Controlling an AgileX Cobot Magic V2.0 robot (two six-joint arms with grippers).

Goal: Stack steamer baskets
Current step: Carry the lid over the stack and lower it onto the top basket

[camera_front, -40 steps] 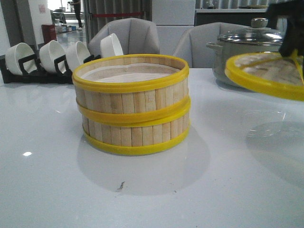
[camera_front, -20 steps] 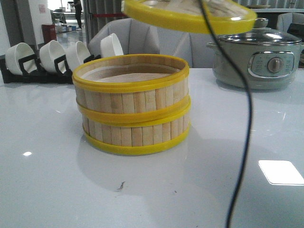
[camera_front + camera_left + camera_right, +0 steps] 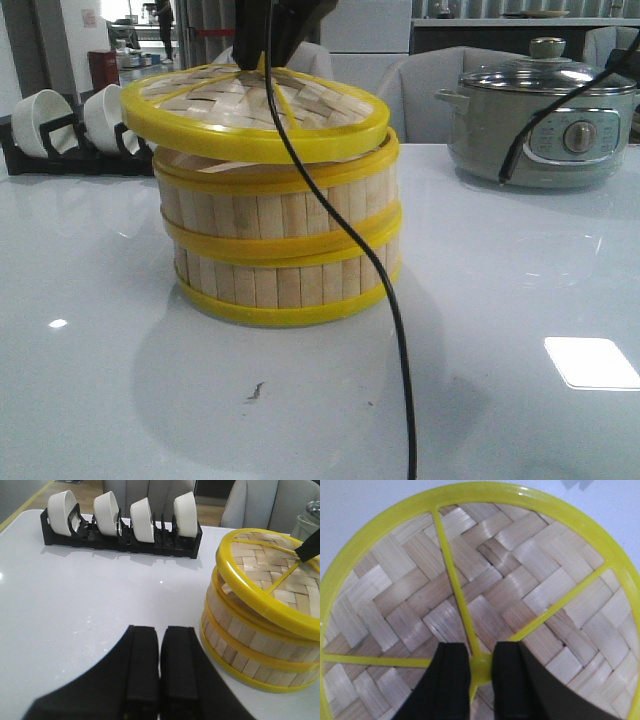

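Right gripper [image 3: 480,672] clamped on the yellow centre knob of the woven lid [image 3: 255,108], fingers [image 3: 451,680] either side of the hub where the yellow spokes meet. Lid held tilted over the steamer baskets [image 3: 285,235], its low edge seemingly touching the top rim, its edge toward the bowl rack riding higher and overhanging the stack. Two baskets already stacked, one squarely on the other, at mid-table. Step in hand, by the look of it: capping the stack. Next move likely to call for levelling the lid, centring it over the stack and lowering before release. Left gripper [image 3: 160,667] idle beside the stack, jaws pressed together on nothing. Behind the stack, a black rack of white bowls [image 3: 120,525]; behind and to the right of the stack, a grey-green electric pot [image 3: 545,125]. Black cable [image 3: 385,300] dangling in front of the stack, a possible snag.
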